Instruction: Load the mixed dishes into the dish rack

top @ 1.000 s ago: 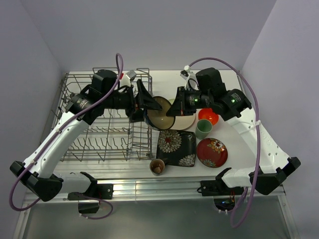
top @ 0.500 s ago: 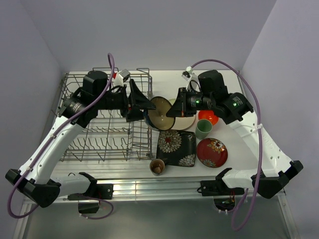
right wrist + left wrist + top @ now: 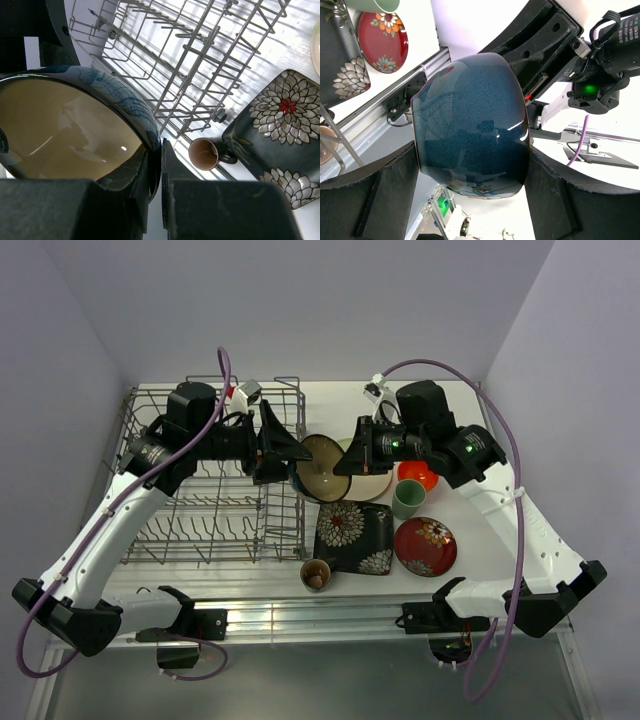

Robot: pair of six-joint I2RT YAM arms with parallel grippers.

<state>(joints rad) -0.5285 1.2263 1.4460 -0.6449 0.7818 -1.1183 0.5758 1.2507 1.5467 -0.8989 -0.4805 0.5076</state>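
Dark blue glazed bowl with a cream inside held in the air between my two arms, just right of the grey wire dish rack.

My right gripper is pinched tight on its rim. My left gripper has its jaws spread wide around the bowl's outer wall, and I cannot tell if they press on it. On the white table below lie a black square floral plate, a red floral plate, a green cup, an orange bowl and a brown cup.
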